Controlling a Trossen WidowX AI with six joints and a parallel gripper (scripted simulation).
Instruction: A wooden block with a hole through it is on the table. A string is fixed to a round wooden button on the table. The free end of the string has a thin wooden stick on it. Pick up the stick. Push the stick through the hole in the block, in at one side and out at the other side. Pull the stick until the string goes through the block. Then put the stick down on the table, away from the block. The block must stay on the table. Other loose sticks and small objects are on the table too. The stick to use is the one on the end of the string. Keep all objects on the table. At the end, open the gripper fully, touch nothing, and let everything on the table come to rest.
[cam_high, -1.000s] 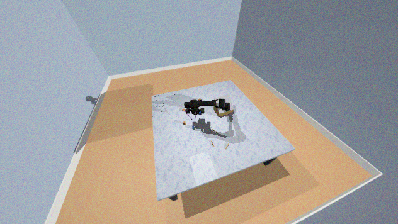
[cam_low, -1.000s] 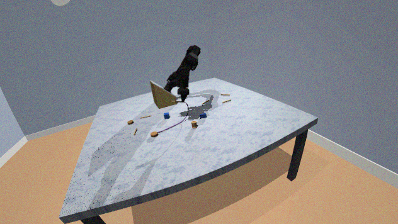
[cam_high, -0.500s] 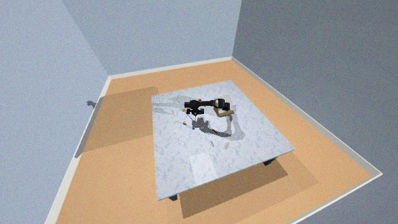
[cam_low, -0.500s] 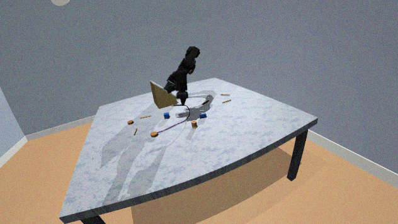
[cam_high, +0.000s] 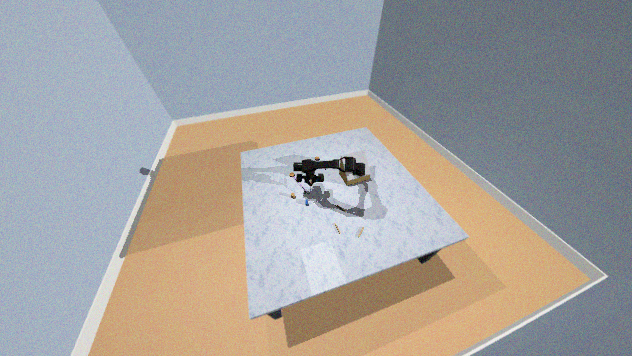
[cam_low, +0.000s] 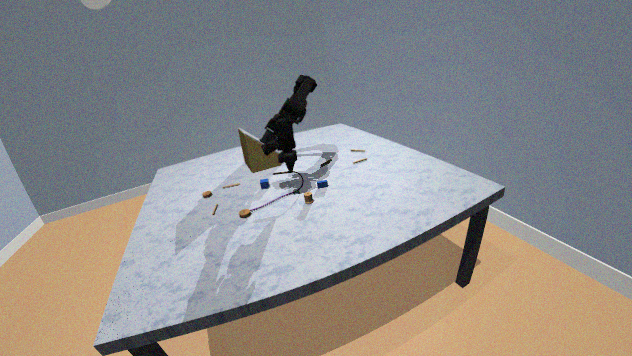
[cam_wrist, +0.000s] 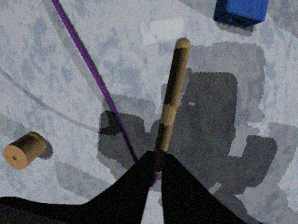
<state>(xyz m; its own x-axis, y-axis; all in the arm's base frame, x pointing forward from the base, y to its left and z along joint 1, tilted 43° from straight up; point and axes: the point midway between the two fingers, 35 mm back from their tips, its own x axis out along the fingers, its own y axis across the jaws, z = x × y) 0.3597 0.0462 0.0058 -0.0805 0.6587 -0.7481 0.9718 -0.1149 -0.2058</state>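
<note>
Stick (cam_low: 281, 173) (cam_wrist: 175, 85): in the tool (cam_high: 310, 184) (cam_low: 290, 171) (cam_wrist: 158, 159), gripped near its string end, most of its length projecting ahead of the fingertips. Tool is narrow, closed on the stick, just above the table (cam_high: 280, 270) (cam_low: 350, 225) (cam_wrist: 35, 60). Stick is outside the block; threading not yet done.

Handling, my judgement: the grip leaves a good free length to enter the hole. Line up stick axis with hole axis before advancing; feed straight and slowly, since a skewed tip would catch the rim and could shove the block. Once the tip emerges, release, regrip on the far side and draw the string through. Keep slack on the button side.

Materials: stick is a slim round rod, pale wood with a blunt end, dark shadow banding along it. String (cam_high: 300, 184) (cam_low: 272, 201) (cam_wrist: 100, 82) is thin, purple, curving from the tool to the button (cam_high: 292, 175) (cam_low: 244, 213), a low orange-brown disc. Block (cam_high: 359, 180) (cam_low: 250, 155), beyond the tool in the exterior view, is yellow-brown with flat faces and hard edges; hole not visible.

Further out: cylindrical wooden spool (cam_high: 293, 195) (cam_low: 308, 198) (cam_wrist: 22, 151), to the tool's left in the wrist view; glossy blue cube (cam_low: 264, 183) (cam_wrist: 240, 11) ahead of the stick tip. Table surface is pale, mottled like marble.
</note>
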